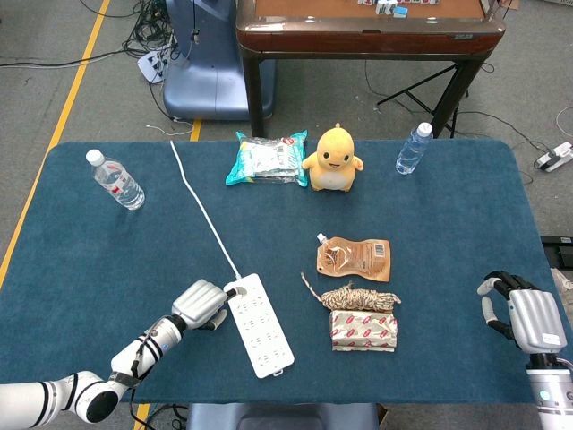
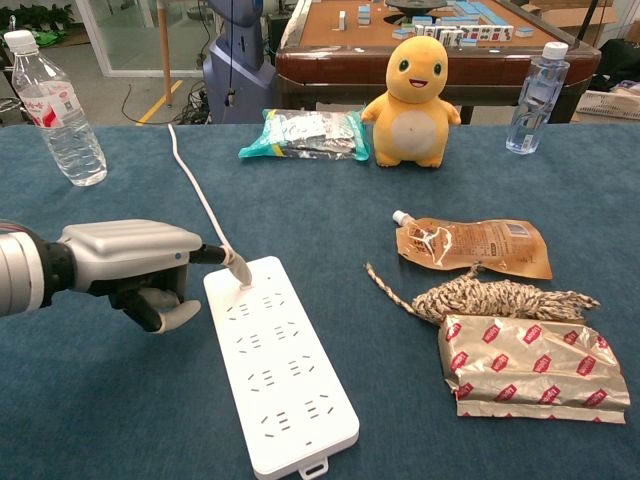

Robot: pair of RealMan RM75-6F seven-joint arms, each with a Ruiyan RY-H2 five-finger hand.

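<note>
A white power strip [image 1: 258,324] [image 2: 280,365] lies near the table's front edge, and its white cord [image 1: 201,206] [image 2: 195,185] runs to the far side. My left hand [image 1: 201,305] [image 2: 135,265] sits just left of the strip's top end. Its fingers are curled under and one outstretched fingertip [image 2: 238,268] touches the strip's top corner by the cord. It holds nothing. My right hand [image 1: 524,318] hovers at the table's right front edge, fingers apart and loosely bent, empty. It is outside the chest view.
Right of the strip lie a brown spouted pouch [image 1: 355,258] [image 2: 475,245], a twine bundle [image 1: 358,298] [image 2: 490,298] and a silver-red packet [image 1: 363,330] [image 2: 530,368]. At the back: a wipes packet [image 1: 267,159], a yellow plush [image 1: 332,159] and water bottles left [image 1: 115,180] and right [image 1: 413,149].
</note>
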